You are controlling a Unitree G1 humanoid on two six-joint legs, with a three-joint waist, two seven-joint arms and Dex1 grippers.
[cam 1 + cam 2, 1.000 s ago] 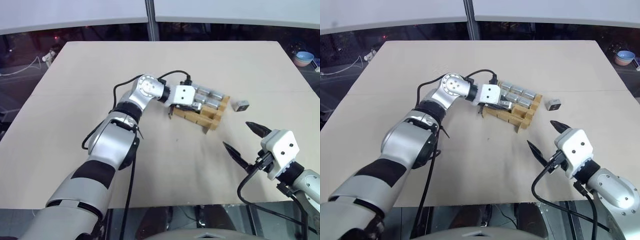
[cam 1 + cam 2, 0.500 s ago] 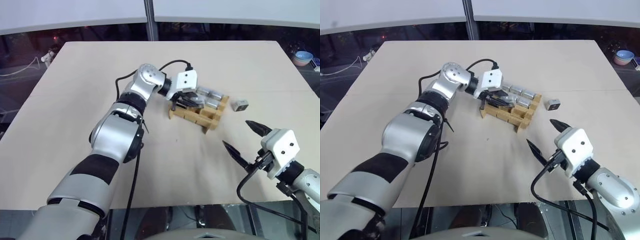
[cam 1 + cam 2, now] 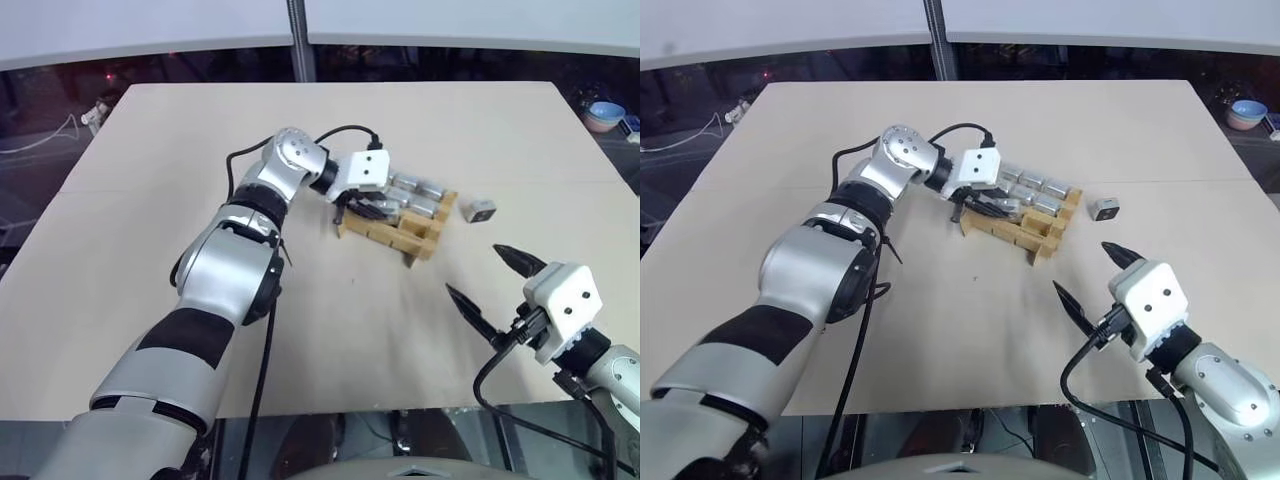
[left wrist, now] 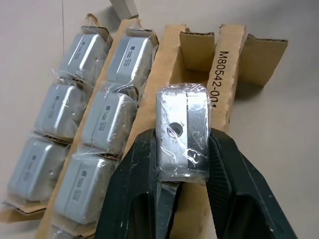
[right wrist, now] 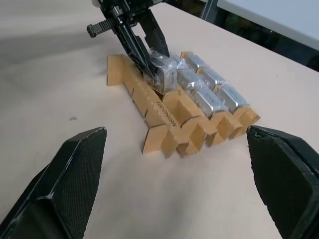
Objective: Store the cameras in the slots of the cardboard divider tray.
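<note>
The cardboard divider tray (image 3: 422, 240) lies right of the table's middle. Its two far rows hold several plastic-wrapped silver cameras (image 4: 104, 117). The near row's slots (image 4: 197, 47) are bare cardboard. My left gripper (image 3: 362, 207) hovers just over that near row, shut on another wrapped camera (image 4: 182, 119), which sits clamped between the black fingers (image 4: 137, 184). One more camera (image 3: 481, 209) lies loose on the table to the right of the tray. My right gripper (image 3: 473, 270) hangs open near the front right of the table, with nothing between its fingers (image 5: 75, 164).
The tan table (image 3: 200, 130) has free room left of and in front of the tray. A metal pole (image 3: 300, 40) rises behind the far edge. A blue bowl (image 3: 607, 115) sits beyond the right edge, off the table.
My left wrist has rolled and tilted with the camera in its grip, staying over the tray's near row. The right arm has kept still.
</note>
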